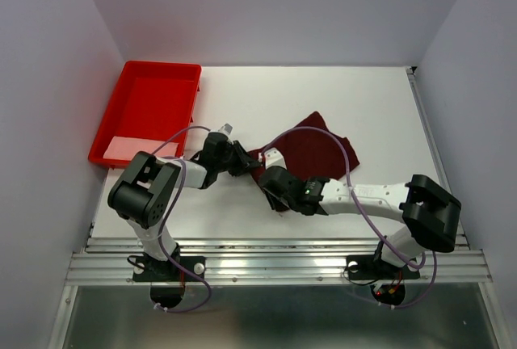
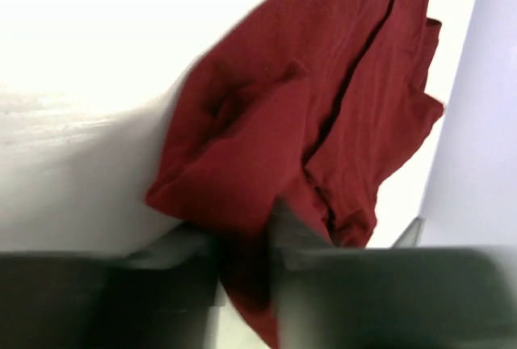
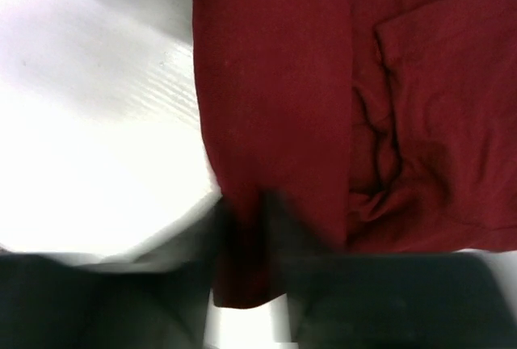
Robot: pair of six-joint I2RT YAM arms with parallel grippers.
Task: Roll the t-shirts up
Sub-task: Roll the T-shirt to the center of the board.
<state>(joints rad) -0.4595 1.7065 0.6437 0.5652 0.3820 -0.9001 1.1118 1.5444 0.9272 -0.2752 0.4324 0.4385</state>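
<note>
Close to the lens of my left wrist camera stand the two dark fingers [image 2: 295, 236] of my left gripper [image 2: 245, 244], blurred, one on each side of a fold of the t-shirt [image 2: 323, 107]. They are near together and the maroon cloth fills the gap between them, so this gripper has hold of the cloth at its edge. At my right gripper [image 3: 242, 216] the picture is also blurred. A narrow strip of the same cloth lies between the fingers and the gripper is partly open, but I cannot tell if they pinch it or only stand around it.

The t-shirt lies on the white table [image 1: 339, 90], a little right of the middle, crumpled and partly folded over itself, with one long fold along it. Seen from above, both grippers are at its left edge, just beside each other, the left one reaching from the left and the right one from the near right. Well apart from the cloth, at the far left corner of the table, sits a bright red tray [image 1: 153, 103]. A pale pink flat thing [image 1: 125, 149] lies in its near end; what it is I cannot tell.
</note>
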